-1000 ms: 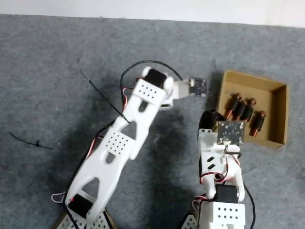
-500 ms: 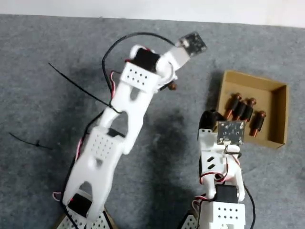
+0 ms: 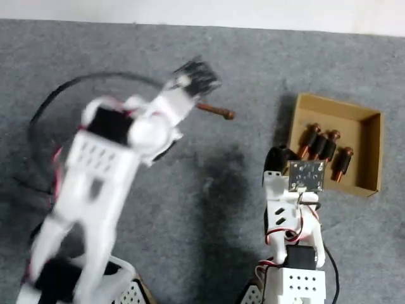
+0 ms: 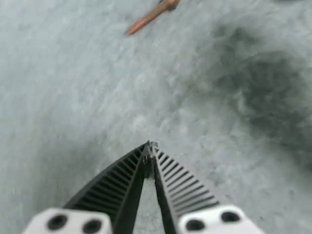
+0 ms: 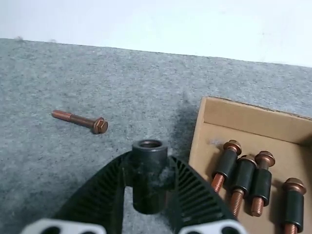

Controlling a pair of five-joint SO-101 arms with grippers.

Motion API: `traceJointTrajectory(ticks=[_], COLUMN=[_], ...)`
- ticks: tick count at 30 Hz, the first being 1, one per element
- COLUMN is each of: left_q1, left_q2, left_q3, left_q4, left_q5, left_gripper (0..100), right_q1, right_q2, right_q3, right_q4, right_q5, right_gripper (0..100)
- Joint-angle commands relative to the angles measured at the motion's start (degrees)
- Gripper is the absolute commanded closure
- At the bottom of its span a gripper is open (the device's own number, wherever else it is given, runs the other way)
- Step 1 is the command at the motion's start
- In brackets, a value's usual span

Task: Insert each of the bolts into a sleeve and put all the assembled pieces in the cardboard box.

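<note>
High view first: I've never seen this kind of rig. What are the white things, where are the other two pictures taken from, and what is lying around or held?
The white things are two small robot arms at a grey mat: the left arm and the right arm. The high view comes from a fixed camera looking down. The other two come from a camera on each arm's wrist, looking past its gripper. The left gripper is shut and empty. The right gripper holds a black sleeve upright. One loose bolt lies on the mat. Four assembled pieces, bolts in sleeves, lie in the box.
</note>
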Motion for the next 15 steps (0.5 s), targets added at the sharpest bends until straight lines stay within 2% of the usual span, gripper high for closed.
traceJointTrajectory(ticks=[1,4,8,11,15], left_q1=[-6.29,-8.84,-9.10,-9.63,-11.65], left_q2=[-15.52,-24.75,-33.89,-39.78,-45.76], left_q3=[27.03,45.76,62.81,68.44,72.13], left_q4=[-14.86,-26.64,-35.96,-38.86,-38.07], left_q5=[0.44,0.44,0.53,0.53,0.88], left_gripper=[99,99,99,99,99], right_q1=[0.66,0.66,0.57,-0.75,-5.93], right_q2=[-0.48,-0.48,-0.48,-0.04,5.32], right_q3=[5.58,5.67,5.41,4.44,-2.51], right_q4=[-0.48,-0.48,-0.48,-1.89,-7.25], right_q5=[-0.44,-0.44,4.04,5.19,7.56], right_gripper=[99.2,99.2,99.3,99.4,99.4])
